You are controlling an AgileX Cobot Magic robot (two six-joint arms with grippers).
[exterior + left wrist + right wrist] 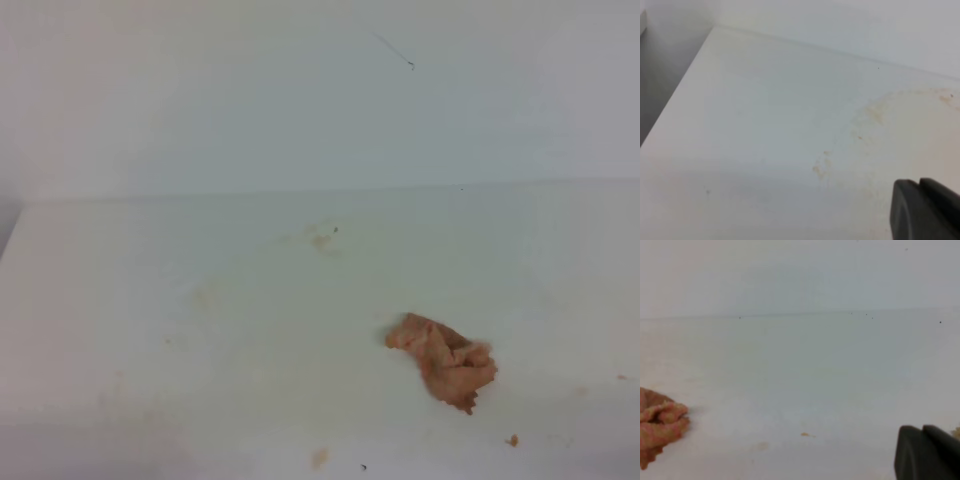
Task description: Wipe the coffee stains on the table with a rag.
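text: none legible | labels: none | numbers: none | signs: none in any view

- A bare test bench, lab-like rather than a home; which sort of room cannot be told
- Plain white table against a pale wall; only a rag and faint stains lie on it

Table: white surface filling most of the frame.
Coffee stains: faint yellowish-brown smears at right, small specks (lower centre) near them.
Left gripper: dark finger part in lower right corner.
Wall: pale band along top.
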